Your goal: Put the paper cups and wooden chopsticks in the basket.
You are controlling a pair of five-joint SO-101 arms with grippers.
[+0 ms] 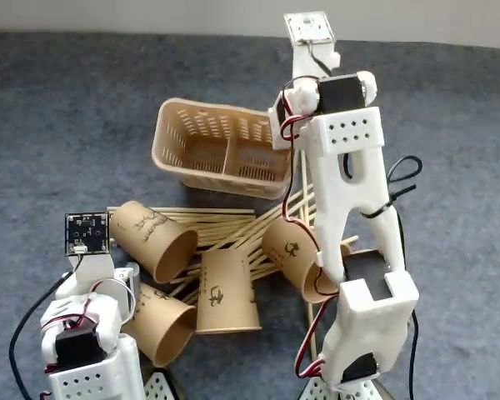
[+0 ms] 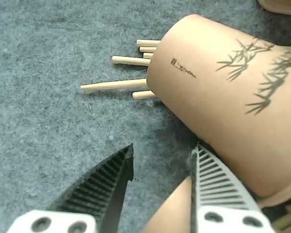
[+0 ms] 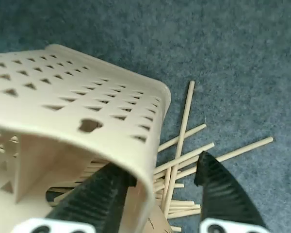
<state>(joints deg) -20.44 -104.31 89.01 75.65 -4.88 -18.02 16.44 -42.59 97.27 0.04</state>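
The beige basket (image 1: 221, 148) with a divider is at the back of the grey mat. Several paper cups lie on their sides in front of it: one (image 1: 154, 239) at the left, one (image 1: 162, 325) nearest the left arm, one (image 1: 225, 292) in the middle, one (image 1: 300, 258) by the right arm. Wooden chopsticks (image 1: 225, 221) are scattered under them. My left gripper (image 2: 162, 160) is open just above the mat beside a cup (image 2: 223, 107), with another cup's rim (image 2: 172, 211) under it. My right gripper (image 3: 160, 177) is open, astride the corner of the basket (image 3: 87, 111).
Chopstick ends (image 2: 121, 85) stick out from behind the cup in the left wrist view. More chopsticks (image 3: 184, 145) lie fanned beside the basket's corner. The right arm (image 1: 350, 183) stretches over the cups and sticks. Bare grey mat (image 1: 58, 125) surrounds the pile.
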